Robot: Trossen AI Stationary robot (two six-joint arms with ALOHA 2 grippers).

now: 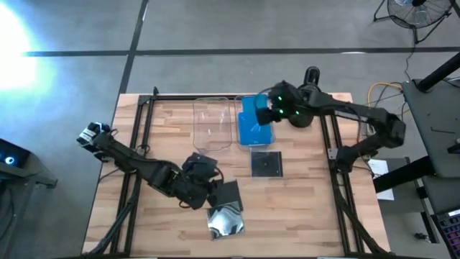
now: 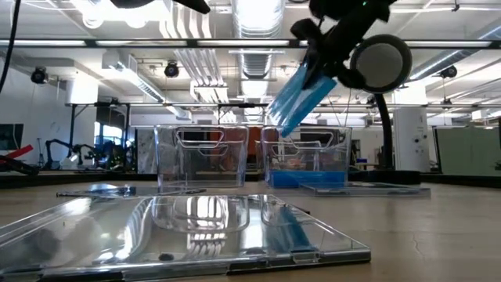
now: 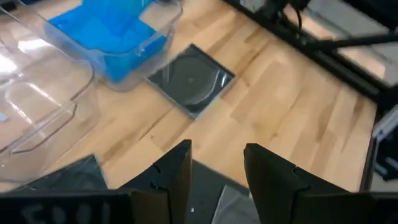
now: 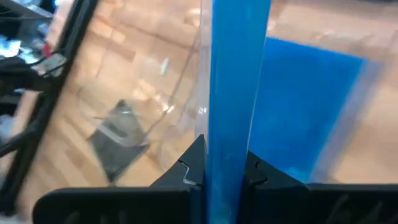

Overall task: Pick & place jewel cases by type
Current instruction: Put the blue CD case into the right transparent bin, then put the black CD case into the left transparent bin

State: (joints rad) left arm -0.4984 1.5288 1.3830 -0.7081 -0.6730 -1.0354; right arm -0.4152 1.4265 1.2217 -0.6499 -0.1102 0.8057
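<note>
Jewel cases distributed over wooden table [image 1: 302,208] and two clear bins. Blue jewel case [image 4: 233,93] clamped edge-on between right gripper [image 4: 219,167] fingers, held tilted in the air above right-hand clear bin [image 1: 244,133]; same case visible in low view [image 2: 301,94] hanging at a slant over that bin [image 2: 307,160]. Blue cases [image 1: 253,129] already lying flat inside right-hand bin, also seen in left wrist view [image 3: 109,31]. Left-hand clear bin [image 1: 212,124] just beside it, no blue contents visible.

Dark case with clear cover [image 1: 267,164] flat on table, just in front of right-hand bin; visible in left wrist view [image 3: 191,79]. Dark grey case [image 1: 228,194] flat on table near left gripper [image 1: 208,188]. Reflective clear case [image 1: 226,221] flat near front edge of table, filling foreground of low view [image 2: 196,227].

Left gripper high over table near dark grey case, fingers [image 3: 174,171] spread apart, nothing between them. No contact with case underneath.
</note>
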